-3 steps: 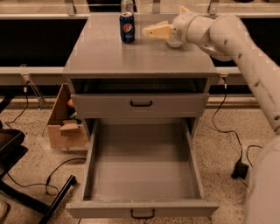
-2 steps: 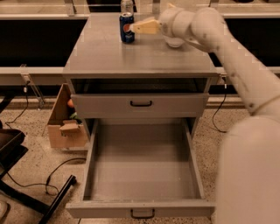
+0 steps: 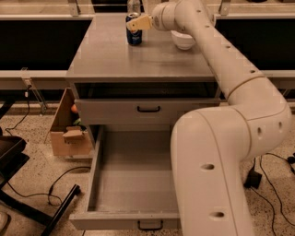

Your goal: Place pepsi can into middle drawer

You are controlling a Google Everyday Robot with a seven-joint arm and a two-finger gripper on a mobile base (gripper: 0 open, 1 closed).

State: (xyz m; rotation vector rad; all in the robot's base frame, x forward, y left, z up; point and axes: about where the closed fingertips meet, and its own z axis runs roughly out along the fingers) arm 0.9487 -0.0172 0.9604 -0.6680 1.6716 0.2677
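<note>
The pepsi can, dark blue with a silver top, stands upright at the back of the grey cabinet top. My gripper reaches in from the right and sits at the can's upper rim, touching or almost touching it. The middle drawer is pulled fully out at the bottom of the cabinet, its flat floor bare and its black handle at the front. My arm hides the drawer's right side.
A white bowl sits right of the can, partly behind my arm. A clear bottle stands behind the can. A closed drawer with a black handle lies above the open one. A cardboard box, chair legs and floor cables lie left.
My arm has swung left across the cabinet top, and the gripper has moved from right of the can to its upper rim. The can has stayed in place.
</note>
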